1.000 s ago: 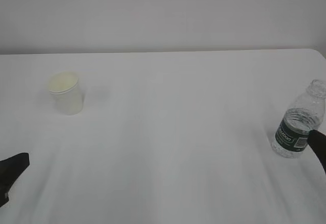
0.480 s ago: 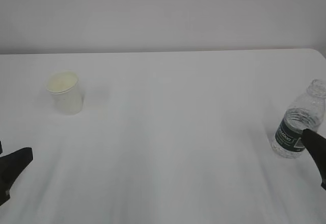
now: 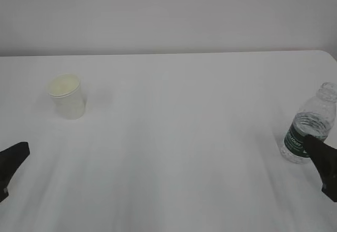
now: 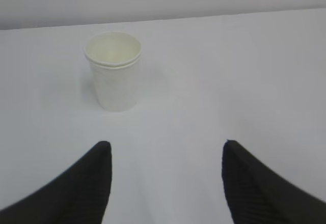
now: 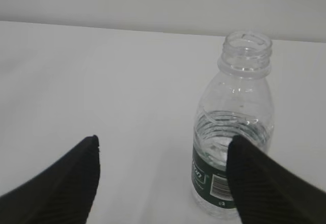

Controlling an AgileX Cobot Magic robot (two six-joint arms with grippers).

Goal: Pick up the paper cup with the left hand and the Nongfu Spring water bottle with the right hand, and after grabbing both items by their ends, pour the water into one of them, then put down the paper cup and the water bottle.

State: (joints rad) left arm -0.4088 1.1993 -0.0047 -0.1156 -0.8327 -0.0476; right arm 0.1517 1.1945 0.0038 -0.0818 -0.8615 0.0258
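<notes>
Standing upright, mouths up, the paper cup [image 4: 113, 71] and water bottle [image 5: 233, 147] face wide, empty jaws.

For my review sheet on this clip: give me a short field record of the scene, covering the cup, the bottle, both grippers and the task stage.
paper cup: upright on the white table, far left, appears empty, untouched
Nongfu Spring water bottle: upright, capless, at the right edge, partly filled with water
left gripper: open, short of the cup, holding nothing
right gripper: open, one finger in front of the bottle's lower part; contact unclear
task stage: nothing lifted, no pouring yet
</notes>
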